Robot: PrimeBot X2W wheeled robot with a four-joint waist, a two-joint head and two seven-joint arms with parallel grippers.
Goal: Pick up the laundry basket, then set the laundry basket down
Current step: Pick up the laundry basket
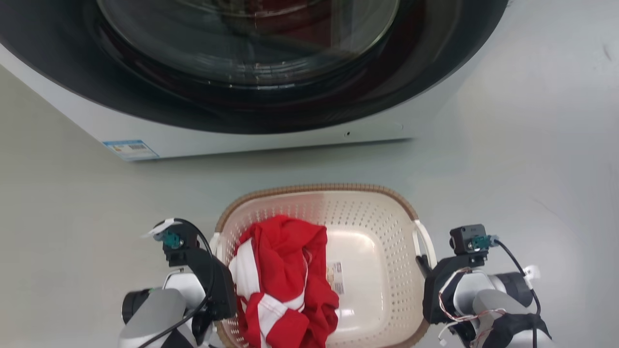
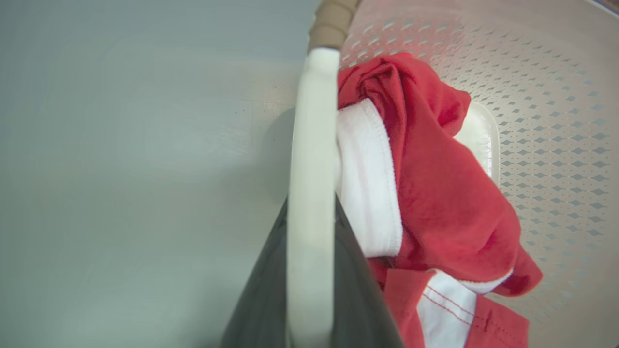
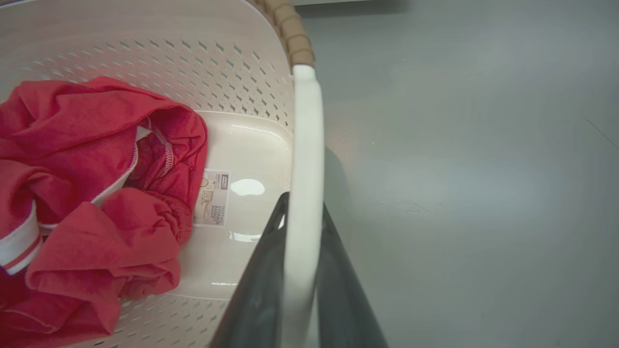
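The laundry basket [image 1: 367, 212], cream perforated plastic with a brown woven-look rim [image 1: 316, 187], sits low in the head view before the washer. A red and white garment [image 1: 285, 270] is bunched in its left half, and a small label [image 1: 337, 278] shows on the bottom. My left gripper [image 1: 220, 263] is shut on the left white loop handle [image 2: 312, 169], which runs between its dark fingers [image 2: 263, 290]. My right gripper [image 1: 424, 265] is shut on the right handle [image 3: 304, 159] in the same way. I cannot tell whether the basket touches the floor.
A large white front-loading washer [image 1: 251, 63] with a dark round glass door stands just beyond the basket, with a blue label [image 1: 130, 150] at its lower left corner. Bare grey floor [image 1: 532, 145] lies to both sides of the basket.
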